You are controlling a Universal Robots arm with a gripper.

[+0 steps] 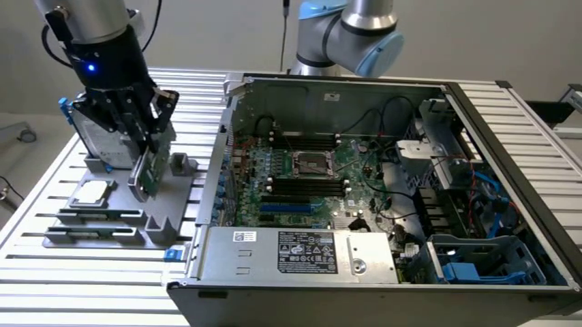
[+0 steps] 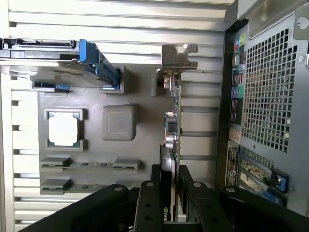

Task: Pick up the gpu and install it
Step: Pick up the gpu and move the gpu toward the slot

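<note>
The gpu (image 2: 172, 130) stands edge-on, clasped between two black fingers (image 2: 147, 203) (one on each face), its silver bracket (image 2: 179, 59) at the far end. Beyond it, a grey tray (image 2: 145, 111) on the slatted bench (image 2: 96, 24) carries a processor chip (image 2: 63, 129) and a blue-framed hard drive (image 2: 48, 72). A perforated computer case (image 2: 270, 87) sits beside the card.

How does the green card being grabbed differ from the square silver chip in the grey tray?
The card stands on edge; the chip lies flat in its recess. The card is long, with a metal bracket at one end; the chip is small and square. The end effector grips the card; nothing touches the chip. Both are at the grey tray.
</note>
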